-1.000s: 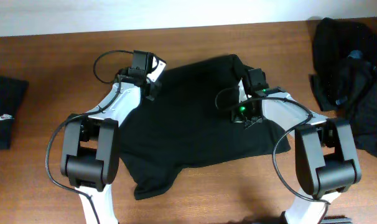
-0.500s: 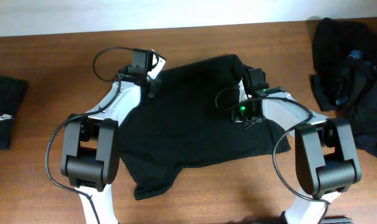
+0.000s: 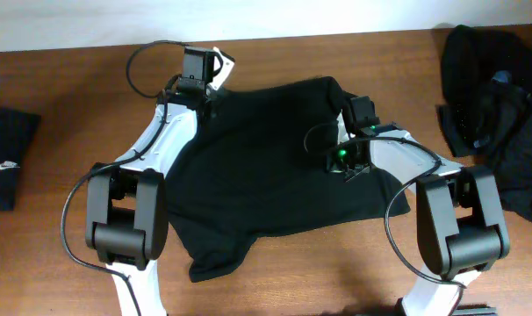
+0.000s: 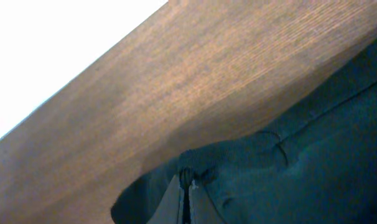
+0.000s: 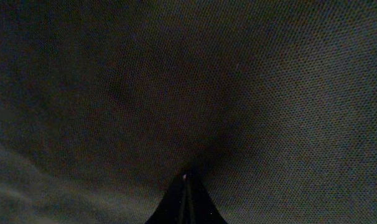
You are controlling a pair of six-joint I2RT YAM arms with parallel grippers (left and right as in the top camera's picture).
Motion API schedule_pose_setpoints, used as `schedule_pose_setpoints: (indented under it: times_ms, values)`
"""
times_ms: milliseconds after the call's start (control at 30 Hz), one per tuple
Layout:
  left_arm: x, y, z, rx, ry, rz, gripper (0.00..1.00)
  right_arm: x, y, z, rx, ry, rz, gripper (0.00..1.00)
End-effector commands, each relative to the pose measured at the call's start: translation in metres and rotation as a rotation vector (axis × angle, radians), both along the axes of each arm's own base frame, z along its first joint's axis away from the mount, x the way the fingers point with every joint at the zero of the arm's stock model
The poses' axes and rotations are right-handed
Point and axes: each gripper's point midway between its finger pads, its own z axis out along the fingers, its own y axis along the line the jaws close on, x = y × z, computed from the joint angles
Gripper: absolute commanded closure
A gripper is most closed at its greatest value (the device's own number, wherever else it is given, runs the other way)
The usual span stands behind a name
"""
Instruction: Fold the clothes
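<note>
Black T-shirt (image 3: pixel 275 167) lies spread flat and unfolded on the middle of the tabletop (image 3: pixel 64 88), with a loose flap trailing at the near left.

Left hand (image 4: pixel 186 184): clenched on the shirt's far-left corner, a pinch of cloth between the tips.

Right hand (image 5: pixel 185 182): clenched on the right part of the shirt, well inside the edge. Cloth puckers toward its tips, so it looks like a pinch, though that is not certain.

Done: one folded black garment (image 3: pixel 7 167) with a white logo, at the left edge.

Left to do: this shirt, which has no fold yet, and the dark heap (image 3: pixel 499 96) at far right.

Judged early to middle.
</note>
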Motion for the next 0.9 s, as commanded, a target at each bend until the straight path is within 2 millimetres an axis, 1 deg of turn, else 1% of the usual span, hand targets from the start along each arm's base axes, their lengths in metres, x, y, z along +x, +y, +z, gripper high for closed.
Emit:
schedule_pose_setpoints:
  times_ms: [0, 133, 233, 300, 333, 367, 400, 467, 533, 567, 633, 667, 700, 767, 833, 867]
  values:
    - [0.01, 0.004, 0.009, 0.041, -0.039, -0.026, 0.99, -0.024, -0.01, -0.046, -0.06, 0.118, -0.009, 0.96]
    - [0.018, 0.002, 0.018, 0.03, -0.087, -0.025, 0.99, -0.024, -0.01, -0.046, -0.06, 0.118, -0.009, 0.96]
    - [0.025, 0.003, 0.023, 0.022, -0.124, -0.02, 0.97, -0.024, -0.01, -0.046, -0.06, 0.119, -0.009, 0.96]
    - [0.029, 0.006, 0.023, 0.018, -0.141, -0.014, 0.95, -0.024, -0.01, -0.046, -0.06, 0.119, -0.009, 0.96]
    - [0.031, 0.008, 0.023, 0.017, -0.147, -0.01, 0.91, -0.024, -0.01, -0.046, -0.06, 0.119, -0.009, 0.96]
    - [0.033, 0.009, 0.019, 0.017, -0.146, -0.008, 0.83, -0.024, -0.01, -0.046, -0.06, 0.119, -0.009, 0.96]
    - [0.034, 0.01, 0.015, 0.017, -0.145, -0.005, 0.78, -0.024, -0.01, -0.046, -0.06, 0.119, -0.009, 0.96]
    - [0.037, 0.012, 0.004, 0.02, -0.137, -0.001, 0.71, -0.024, -0.01, -0.046, -0.06, 0.119, -0.009, 0.96]
    - [0.041, 0.015, -0.005, 0.02, -0.14, 0.005, 0.6, -0.024, -0.01, -0.046, -0.06, 0.119, -0.009, 0.96]
    - [0.044, 0.015, -0.008, 0.018, -0.148, 0.007, 0.5, -0.024, -0.01, -0.046, -0.06, 0.119, -0.009, 0.96]
    - [0.05, 0.016, -0.008, 0.013, -0.178, 0.012, 0.33, -0.024, -0.01, -0.046, -0.06, 0.119, -0.009, 0.96]
    - [0.053, 0.016, -0.003, 0.018, -0.198, 0.007, 0.28, -0.024, -0.01, -0.046, -0.06, 0.119, -0.009, 0.96]
    - [0.055, 0.017, 0.001, 0.034, -0.21, 0.003, 0.28, -0.024, -0.01, -0.046, -0.06, 0.119, -0.009, 0.96]
    - [0.059, 0.028, 0.019, 0.102, -0.22, 0.067, 0.27, -0.024, -0.01, -0.046, -0.06, 0.119, -0.009, 0.96]
    - [0.054, 0.035, 0.031, 0.157, -0.158, 0.101, 0.23, -0.024, -0.01, -0.046, -0.06, 0.118, -0.009, 0.96]
    - [0.049, 0.035, 0.033, 0.165, -0.104, 0.091, 0.18, -0.024, -0.01, -0.046, -0.06, 0.117, -0.009, 0.96]
